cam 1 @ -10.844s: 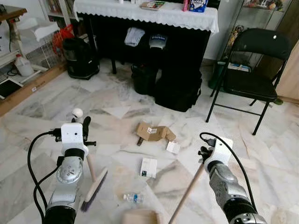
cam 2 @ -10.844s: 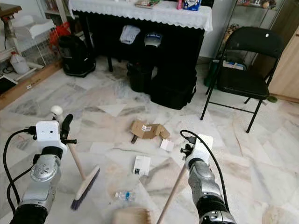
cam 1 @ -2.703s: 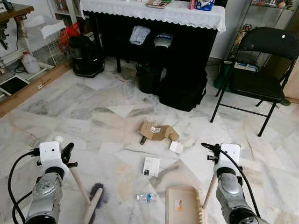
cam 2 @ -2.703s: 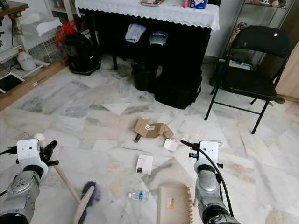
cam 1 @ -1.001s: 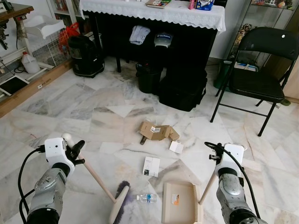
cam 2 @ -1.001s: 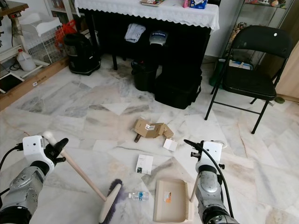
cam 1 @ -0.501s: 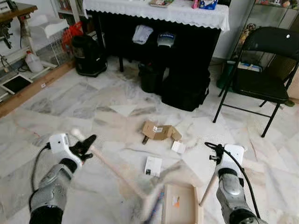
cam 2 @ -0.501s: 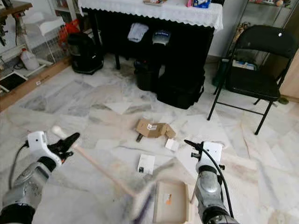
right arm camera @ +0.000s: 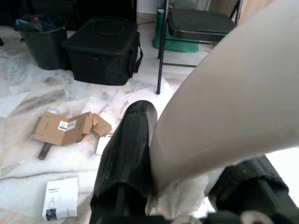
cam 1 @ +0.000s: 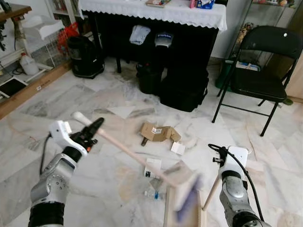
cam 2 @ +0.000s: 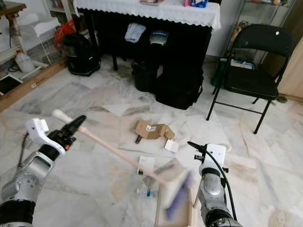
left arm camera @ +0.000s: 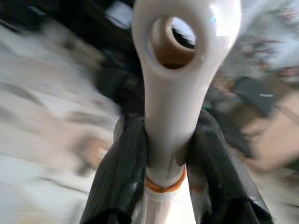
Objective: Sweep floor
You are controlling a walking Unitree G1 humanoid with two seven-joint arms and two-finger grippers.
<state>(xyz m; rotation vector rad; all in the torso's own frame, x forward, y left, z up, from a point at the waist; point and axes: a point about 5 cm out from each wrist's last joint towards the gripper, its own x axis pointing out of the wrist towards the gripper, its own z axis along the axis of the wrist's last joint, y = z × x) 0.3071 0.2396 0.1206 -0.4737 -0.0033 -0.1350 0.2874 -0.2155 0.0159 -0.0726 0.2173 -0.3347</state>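
The left gripper [cam 1: 93, 128] clamps the broom [cam 1: 128, 151] handle near its top; the blurred head hangs over the dustpan [cam 1: 166, 215]. The right gripper [right arm camera: 187, 186] grips the dustpan's handle [cam 1: 210, 192].

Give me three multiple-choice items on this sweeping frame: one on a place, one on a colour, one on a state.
1. Where is the brush head?
A. over the dustpan
B. under the folding chair
C. against the black bin

2. What colour is the folding chair?
A. white
B. black
C. red

3. How does the left claw stand on the broom handle?
A. open beside it
B. shut on its upper end
C. shut at its brush end

Key:
1. A, the blurred head hangs above the dustpan by the right claw.
2. B, seat and back are both black.
3. B, both fingers press the handle just below its hanging loop.
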